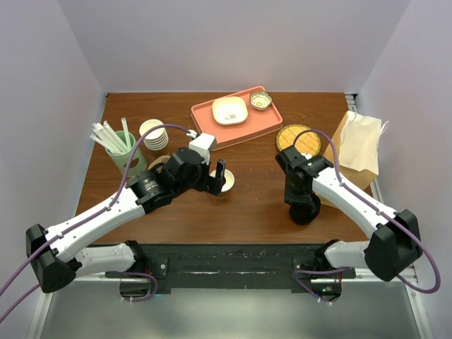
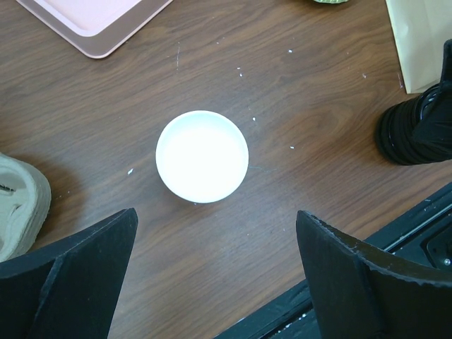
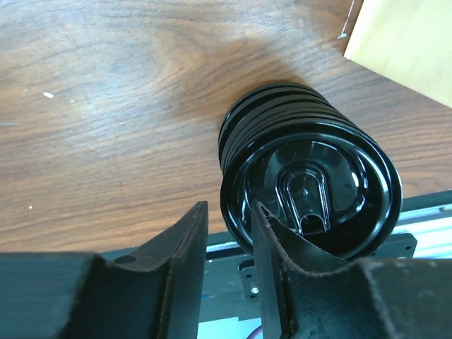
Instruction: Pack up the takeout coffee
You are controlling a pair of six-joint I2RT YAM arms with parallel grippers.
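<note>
A pink tray [image 1: 236, 121] with a white dish [image 1: 230, 110] and a small bowl [image 1: 260, 99] sits at the middle of the tabletop's [image 1: 254, 205] far edge. A green holder of straws [image 1: 123, 152] and a stack of cream cups [image 1: 154, 134] stand toward the left edge. The brown paper bag [image 1: 357, 148] lies against the right edge, beside a woven round mat [image 1: 299, 139]. A stack of black lids [image 3: 307, 183] stands by the near edge. It and the right arm are between the bag and the takeout coffee cup [image 2: 202, 156], which stands lidless mid-tabletop next to a cardboard carrier [image 2: 21, 205]. The left claw [image 2: 215, 215] hovers over the cup, fingers spread wide. The right claw [image 3: 229, 212] straddles the top lid's rim, fingers close together; whether they pinch it cannot be told.
</note>
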